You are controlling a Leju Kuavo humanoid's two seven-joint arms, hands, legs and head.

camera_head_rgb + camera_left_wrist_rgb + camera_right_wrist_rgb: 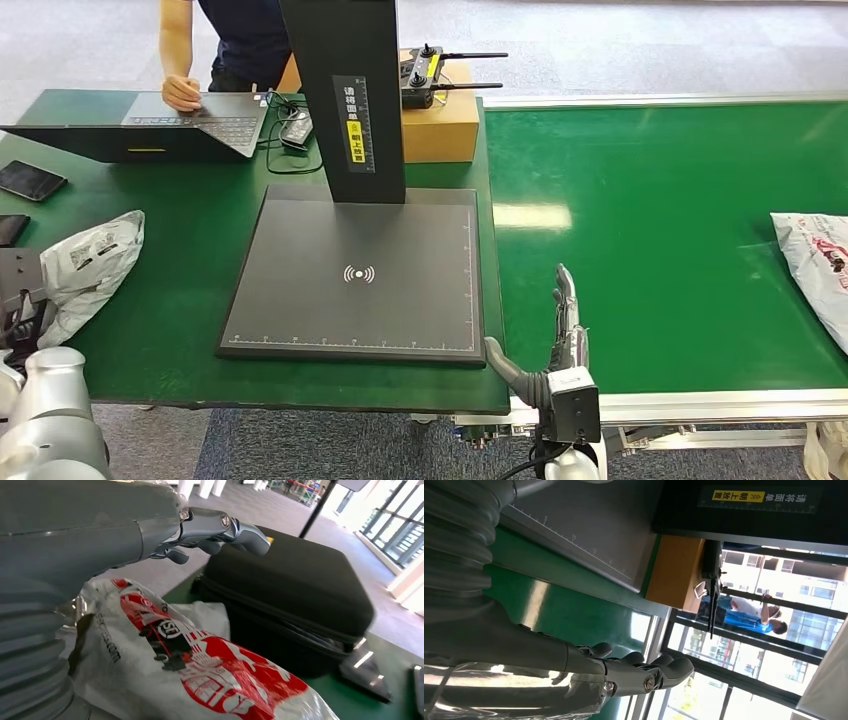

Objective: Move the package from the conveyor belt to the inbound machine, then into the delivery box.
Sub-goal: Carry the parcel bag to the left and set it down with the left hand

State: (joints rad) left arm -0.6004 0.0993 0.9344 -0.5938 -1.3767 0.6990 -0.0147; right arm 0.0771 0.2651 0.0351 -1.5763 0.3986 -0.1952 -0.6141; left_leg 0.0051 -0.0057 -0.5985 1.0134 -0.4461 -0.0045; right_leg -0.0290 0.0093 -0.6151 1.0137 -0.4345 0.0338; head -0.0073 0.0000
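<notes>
Two hands empty, fingers loosely extended.
Right hand (566, 318) above conveyor belt (660, 230)'s near edge; package (815, 262) at belt's far right; left hand (215, 532) over another white bag (200, 675).

A logistics test hall or lab: a green conveyor belt (660, 230) runs just right of a dark inbound machine (355, 275) with a scanning plate, a laptop (150, 125) sits behind-left of it, and large windows (774, 630) show beyond.
</notes>
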